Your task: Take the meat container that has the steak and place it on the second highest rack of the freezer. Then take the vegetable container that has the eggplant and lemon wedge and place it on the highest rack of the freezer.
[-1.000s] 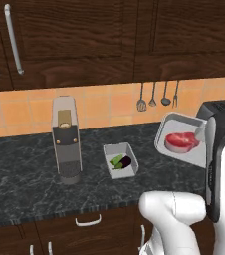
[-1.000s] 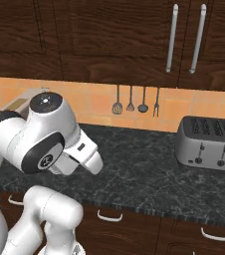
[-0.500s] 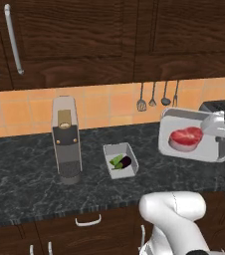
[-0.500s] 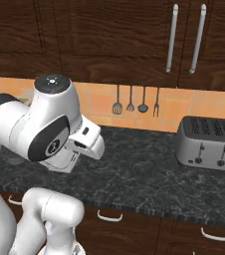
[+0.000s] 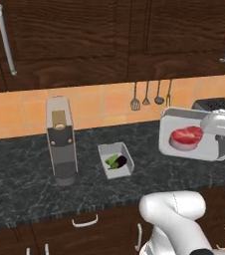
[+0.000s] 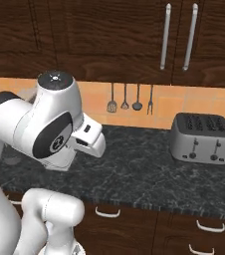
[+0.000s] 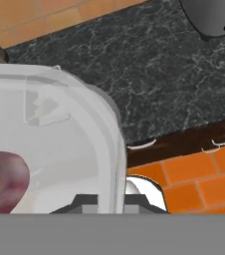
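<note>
Two containers are seen against the dark marbled table (image 5: 25, 174). The meat container (image 5: 184, 122), a pale grey tray, is held up above the table, to the right of the coffee machine (image 5: 61, 139), tilted so that its inside faces the left base camera. The steak (image 5: 186, 137), red with a pinkish rim, lies inside it. The claw (image 5: 218, 133) is seen at the tray's right edge, its jaws drawn narrow and clamped on the rim of the meat container; in the hand view the rim (image 7: 115, 164) passes between the finger tips, and part of the steak (image 7: 0, 182) shows at the left edge.

The vegetable container (image 5: 115, 160), a small white tray, rests on the table just right of the coffee machine, well apart from the lifted tray. The eggplant (image 5: 120, 161) and the lemon wedge (image 5: 111, 160) lie inside it, side by side and touching.

Hanging utensils (image 5: 147, 94) are set on the orange tiled wall behind, further right of the coffee machine. A toaster (image 6: 201, 138) stands on the table at the far right.
</note>
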You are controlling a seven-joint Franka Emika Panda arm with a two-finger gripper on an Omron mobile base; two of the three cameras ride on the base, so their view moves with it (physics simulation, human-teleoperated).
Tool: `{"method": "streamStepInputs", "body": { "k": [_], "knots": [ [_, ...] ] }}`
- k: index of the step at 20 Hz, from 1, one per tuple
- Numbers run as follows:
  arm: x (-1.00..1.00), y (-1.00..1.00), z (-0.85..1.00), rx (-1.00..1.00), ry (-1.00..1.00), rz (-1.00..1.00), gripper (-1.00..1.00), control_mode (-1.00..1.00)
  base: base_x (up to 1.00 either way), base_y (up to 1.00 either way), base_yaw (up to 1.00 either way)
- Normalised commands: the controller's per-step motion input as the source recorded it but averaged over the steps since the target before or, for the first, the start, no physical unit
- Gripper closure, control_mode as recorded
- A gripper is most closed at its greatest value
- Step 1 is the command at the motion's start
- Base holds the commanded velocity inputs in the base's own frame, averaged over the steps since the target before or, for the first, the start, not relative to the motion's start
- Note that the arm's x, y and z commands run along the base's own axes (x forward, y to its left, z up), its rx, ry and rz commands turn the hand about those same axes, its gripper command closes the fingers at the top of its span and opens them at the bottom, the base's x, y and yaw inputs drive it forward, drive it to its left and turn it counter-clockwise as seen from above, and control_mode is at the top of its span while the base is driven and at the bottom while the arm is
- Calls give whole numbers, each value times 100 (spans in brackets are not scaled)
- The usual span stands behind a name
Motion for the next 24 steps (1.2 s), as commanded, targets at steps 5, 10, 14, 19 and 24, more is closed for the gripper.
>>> {"method": "streamStepInputs", "body": {
  "k": [5,10,14,19,24],
  "knots": [
    [0,0,0,0,0,0,100,100,-55,0,-57],
    [0,0,0,0,0,0,100,100,-30,-12,-66],
    [0,0,0,0,0,0,100,100,-12,-15,-72],
    [0,0,0,0,0,0,100,100,-18,-22,-69],
    [0,0,0,0,0,0,100,100,-35,-45,-57]
  ]
}}
